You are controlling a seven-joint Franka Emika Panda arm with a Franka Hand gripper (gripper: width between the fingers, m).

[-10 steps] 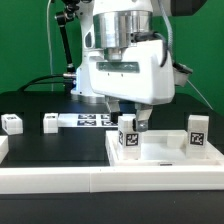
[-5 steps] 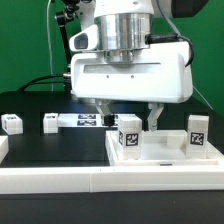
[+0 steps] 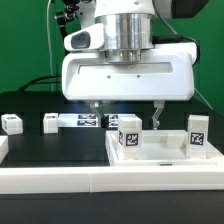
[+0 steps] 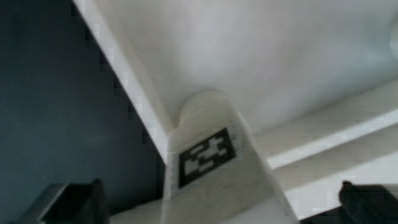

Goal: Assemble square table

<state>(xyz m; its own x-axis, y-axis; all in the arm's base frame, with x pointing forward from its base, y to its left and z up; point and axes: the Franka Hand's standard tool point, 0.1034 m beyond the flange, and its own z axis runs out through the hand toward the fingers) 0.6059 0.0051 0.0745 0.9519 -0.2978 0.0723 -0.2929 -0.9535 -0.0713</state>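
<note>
White plastic all over, and the news is the gripper (image 3: 127, 114). A second ago it sat skewed over the leg (image 3: 127, 136) with its fingers already wide apart. Now the wrist has swung round square to the exterior view, and the fingers stand far out on either side. The jaws are most of the way open, with nothing held and nothing touched, and there's a clear gap between each finger and the leg.

The wrist view agrees: the tagged leg (image 4: 214, 160) rises up the middle, and the dark fingers (image 4: 71, 200) sit off at the two sides, well clear of it. The leg stands upright on its own in the tabletop's (image 3: 165, 150) front corner on the exterior view's left, so it looks seated in its hole. My read is that the hand let go to unwind its wrist, and the leg may still want another twist to go fully home.

A second leg (image 3: 197, 133) stands upright at the tabletop's edge on the exterior view's right. Two loose legs (image 3: 50, 122) wait on the black table (image 3: 60, 145) toward its edge on the exterior view's left, one just beside the marker board (image 3: 88, 120).
</note>
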